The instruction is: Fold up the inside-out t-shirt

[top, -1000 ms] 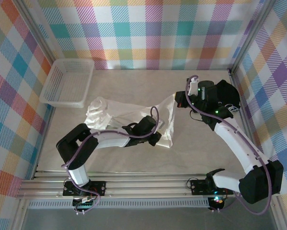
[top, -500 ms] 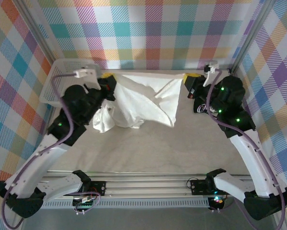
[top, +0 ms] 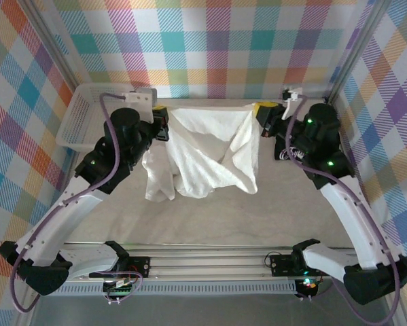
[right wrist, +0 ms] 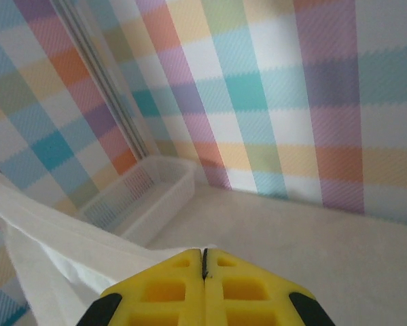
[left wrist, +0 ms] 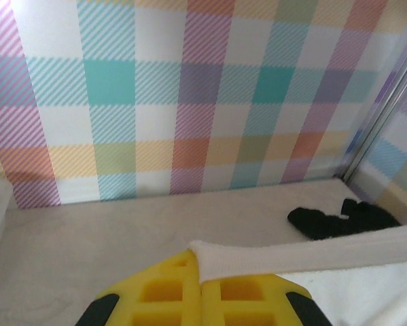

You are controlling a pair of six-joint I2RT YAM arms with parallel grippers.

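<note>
Both my left gripper point(left wrist: 201, 275) and right gripper point(right wrist: 204, 261) are clamped on the inside-out t-shirt point(top: 203, 146). It hangs stretched to the right of the basket point(top: 67, 125), its sleeves lost in folds and its near edge hanging free.

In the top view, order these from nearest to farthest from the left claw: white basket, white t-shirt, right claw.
1. White t-shirt: pinched in the left claw itself.
2. White basket: just to its left, by the wall.
3. Right claw: across on the right, shut on the shirt's other end.
</note>
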